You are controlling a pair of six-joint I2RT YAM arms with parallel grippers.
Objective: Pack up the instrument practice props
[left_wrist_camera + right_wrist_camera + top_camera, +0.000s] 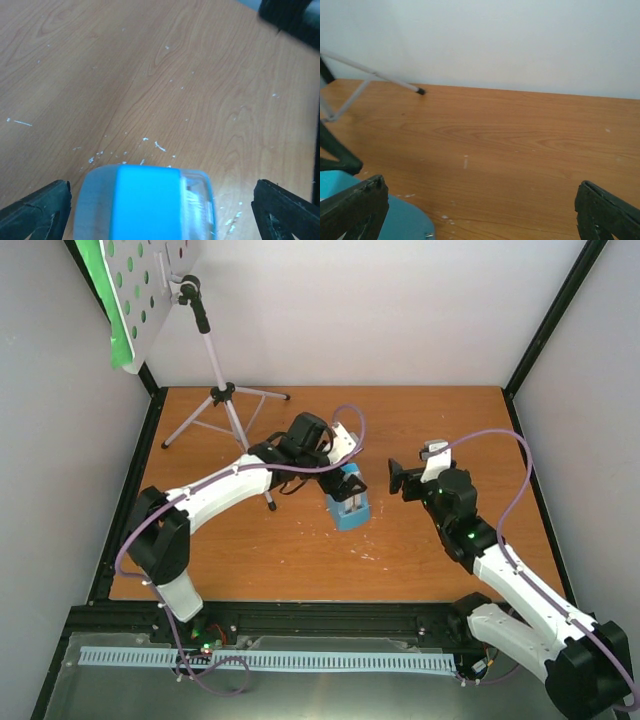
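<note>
- Straddling the blue pyramid metronome (349, 502) with the left gripper (161, 200), fingers spread wide (a gap at each side).
- Standing near the middle of the wooden table (420, 540).
- Hovering to its right, apart from it: right gripper (481, 185), likewise spread, holding nothing.
- Rising at the far-left corner: silver tripod music stand (215, 370), green page (98, 280) against its perforated tray.
</note>
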